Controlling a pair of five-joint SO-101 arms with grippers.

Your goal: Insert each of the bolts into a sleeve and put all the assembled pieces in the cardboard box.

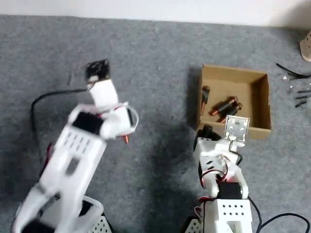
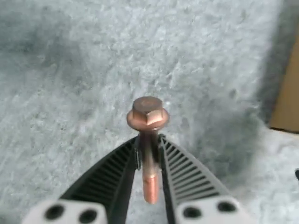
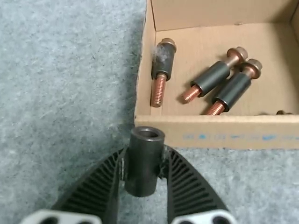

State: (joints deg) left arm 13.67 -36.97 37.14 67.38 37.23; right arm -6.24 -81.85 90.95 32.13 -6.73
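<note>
The right jaws are clamped on a black sleeve (image 3: 143,161) just outside the cardboard box (image 3: 210,133), its open bore clear of the tips, seemingly ready to take a bolt. Well apart over the grey tabletop (image 2: 70,70), the left jaws pinch a copper bolt (image 2: 149,144) by its shank, head beyond the tips. Farther off, at least three assembled pieces (image 3: 216,77) lie in the box.

The work surface is a grey, short-pile felt mat (image 1: 160,58) covering the table. A plain white strip (image 1: 146,7) runs along the mat's far edge. Near the far right corner lies a loose bundle of thin black wires (image 1: 293,74). A beige rounded object (image 1: 306,47) sits at the right edge, partly cut off. Lighting is diffuse, and soft shadows fall on the mat.
</note>
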